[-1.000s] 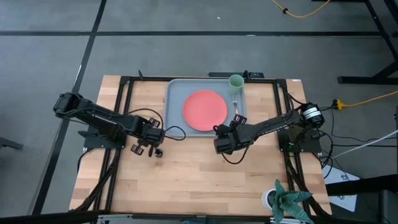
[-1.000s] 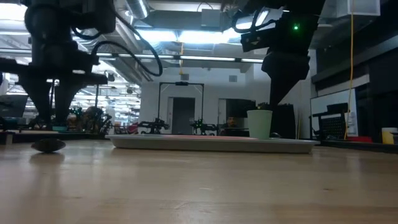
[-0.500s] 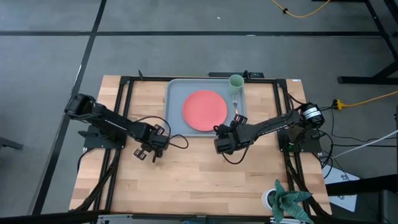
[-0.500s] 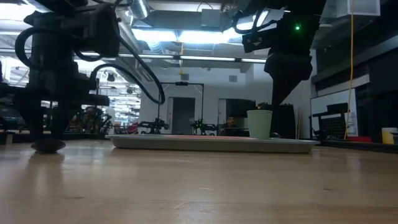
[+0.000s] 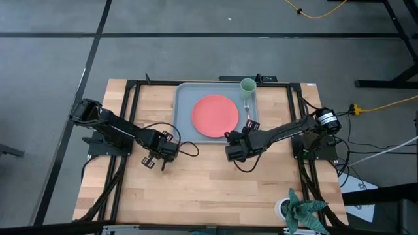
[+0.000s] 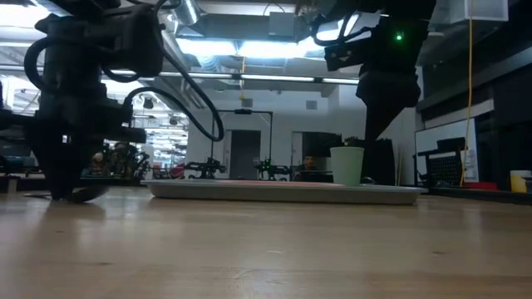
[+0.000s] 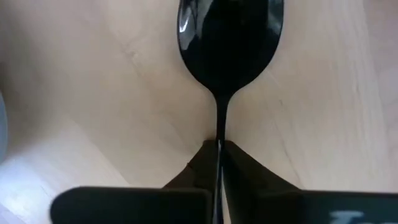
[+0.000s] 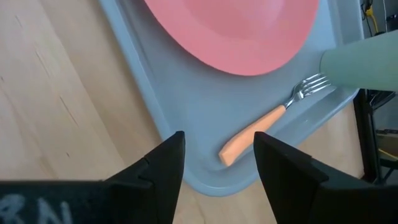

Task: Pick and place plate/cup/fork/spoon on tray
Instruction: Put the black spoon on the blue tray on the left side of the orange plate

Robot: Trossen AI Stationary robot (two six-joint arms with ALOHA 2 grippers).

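The dark spoon point(image 7: 230, 37) lies on the wooden table left of the grey-blue tray point(image 5: 183, 98). My left gripper point(image 5: 162, 160) stands low over it, shut on its handle; it also shows in the low view point(image 6: 66, 189). The coral-red plate point(image 5: 215, 115), the pale-green cup point(image 5: 247, 86) and the orange-handled fork point(image 8: 267, 127) are on the tray. My right gripper point(image 8: 217, 155) is open and empty above the tray's near right corner. My left gripper pinches the spoon's thin handle point(image 7: 219, 134) between its two fingers, a short way behind the bowl. The fingers come from above, pointing down, and close from the handle's two sides. The spoon's bowl point(image 7: 231, 43) points away from the gripper, close over the wood.
A black frame point(image 5: 130, 85) runs around the table top. A white pot with a green plant point(image 5: 297, 210) stands at the near right corner. Bare wood lies between the tray and the table's near edge.
My left gripper has gone a little toward the table's right and near edges, come down onto the spoon and shut on its handle. The spoon stays on the table.
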